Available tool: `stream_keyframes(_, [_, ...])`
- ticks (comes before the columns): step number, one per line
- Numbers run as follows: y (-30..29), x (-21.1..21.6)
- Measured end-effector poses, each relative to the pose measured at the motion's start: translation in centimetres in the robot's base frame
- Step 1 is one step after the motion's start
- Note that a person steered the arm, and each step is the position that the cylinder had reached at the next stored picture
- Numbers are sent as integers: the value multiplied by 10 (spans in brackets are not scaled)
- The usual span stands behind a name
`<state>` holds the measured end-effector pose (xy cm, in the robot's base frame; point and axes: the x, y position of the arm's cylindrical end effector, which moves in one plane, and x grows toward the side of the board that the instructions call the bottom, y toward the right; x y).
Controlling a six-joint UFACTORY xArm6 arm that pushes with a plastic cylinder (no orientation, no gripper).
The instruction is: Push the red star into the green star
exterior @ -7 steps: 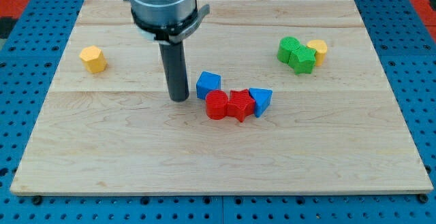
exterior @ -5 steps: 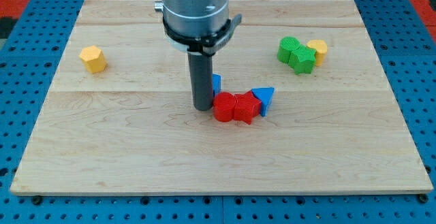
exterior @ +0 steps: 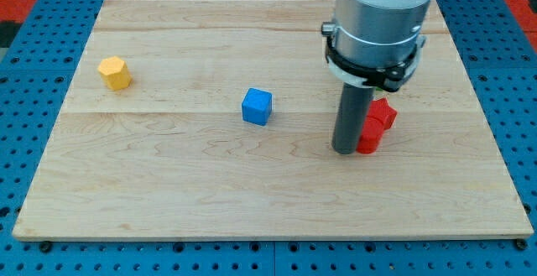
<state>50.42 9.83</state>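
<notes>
My tip (exterior: 346, 150) rests on the board at the view's right of centre. It touches the left side of a red cylinder (exterior: 368, 136). The red star (exterior: 383, 112) sits just above and right of that cylinder, against it and partly behind my rod. Only a sliver of the green star shows below the arm's body; the arm's body covers the area at the view's upper right where it stood.
A blue cube (exterior: 257, 106) stands alone left of my tip. A yellow hexagonal block (exterior: 114, 72) sits at the view's far left. The wooden board (exterior: 168, 192) lies on a blue pegboard. The blue triangle and the other green and yellow blocks are hidden.
My tip swept to the view's right, pushing the red cylinder and red star right and slightly up. The blue cube stayed behind. Most of the green star, the other green block and the blue triangle went out of sight behind the arm.
</notes>
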Motion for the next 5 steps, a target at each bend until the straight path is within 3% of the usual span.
stream_keyframes(2, [4, -15])
stream_keyframes(3, [4, 15])
stream_keyframes(4, [53, 18])
stream_keyframes(5, [48, -11])
